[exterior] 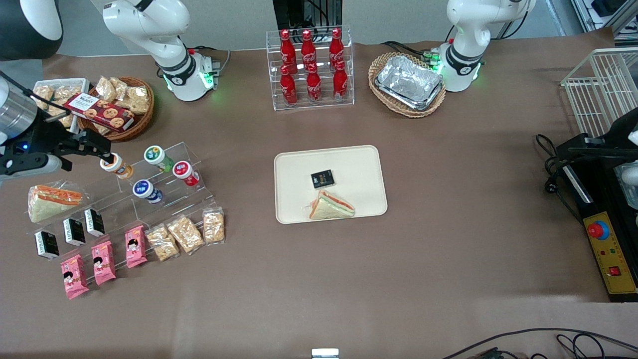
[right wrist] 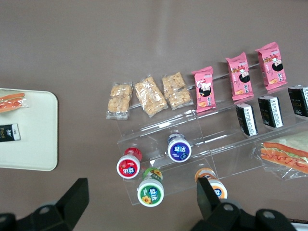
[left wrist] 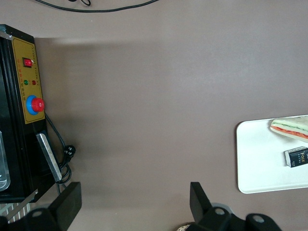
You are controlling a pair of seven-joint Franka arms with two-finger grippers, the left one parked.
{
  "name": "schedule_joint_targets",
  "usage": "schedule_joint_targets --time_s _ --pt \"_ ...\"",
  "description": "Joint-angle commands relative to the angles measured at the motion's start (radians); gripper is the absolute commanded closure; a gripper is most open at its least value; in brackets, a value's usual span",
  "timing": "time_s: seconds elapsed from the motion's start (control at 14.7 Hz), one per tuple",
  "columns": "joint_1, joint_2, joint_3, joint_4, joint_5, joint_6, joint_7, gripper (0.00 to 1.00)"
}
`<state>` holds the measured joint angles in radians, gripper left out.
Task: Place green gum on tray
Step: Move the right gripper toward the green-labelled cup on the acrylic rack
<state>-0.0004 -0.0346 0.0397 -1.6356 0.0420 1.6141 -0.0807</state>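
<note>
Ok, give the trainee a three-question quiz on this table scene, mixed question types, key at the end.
1. True or false: the green gum already lies on the tray.
2. Multiple choice: which two things lie on the tray? A) sandwich and small black packet; B) two cola bottles; C) a pink snack pack and a foil tray.
3. Fill in: the gripper hangs above the clear display stand with its jaws ____.

Key: 1 false, the green gum still sits on the stand beside the red gum bottle. 2 A. 3 open, holding nothing.
</note>
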Motion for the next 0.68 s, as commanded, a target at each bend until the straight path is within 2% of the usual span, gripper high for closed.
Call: schedule_joint_targets --time_s 0.0,0.27,0.61 --pt "0.000 -0.060 -0.001 -0.076 -0.016 0.009 -0.002 0.00" --pt "0.002 -0.210 -0.001 -0.327 -0.017 0.154 -0.004 0.00" --pt "0.019 -0.312 -0.001 -0.562 -0.016 0.294 -0.001 0.00"
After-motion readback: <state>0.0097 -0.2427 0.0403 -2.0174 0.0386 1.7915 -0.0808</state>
